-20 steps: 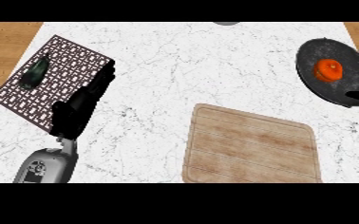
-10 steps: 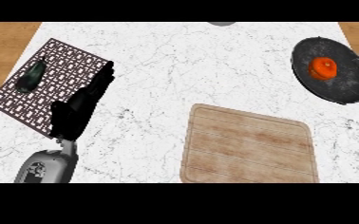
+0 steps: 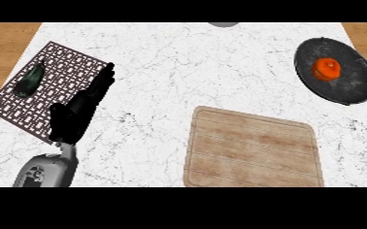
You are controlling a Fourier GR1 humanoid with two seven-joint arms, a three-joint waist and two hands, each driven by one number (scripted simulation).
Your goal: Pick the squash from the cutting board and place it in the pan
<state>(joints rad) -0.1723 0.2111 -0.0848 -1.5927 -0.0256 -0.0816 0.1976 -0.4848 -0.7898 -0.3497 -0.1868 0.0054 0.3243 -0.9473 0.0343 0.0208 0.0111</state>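
Head view: our left hand [image 3: 75,114] hangs open, fingers straight, over the mat [image 3: 64,70] near the counter's left edge. The squash [image 3: 327,69], round-looking, sits well apart to the right, inside the pan [image 3: 342,91], not on the board [image 3: 251,150].

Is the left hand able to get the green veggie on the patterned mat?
Probably yes: the left hand is open over the mat, the green veggie lies nearby, nothing between them.
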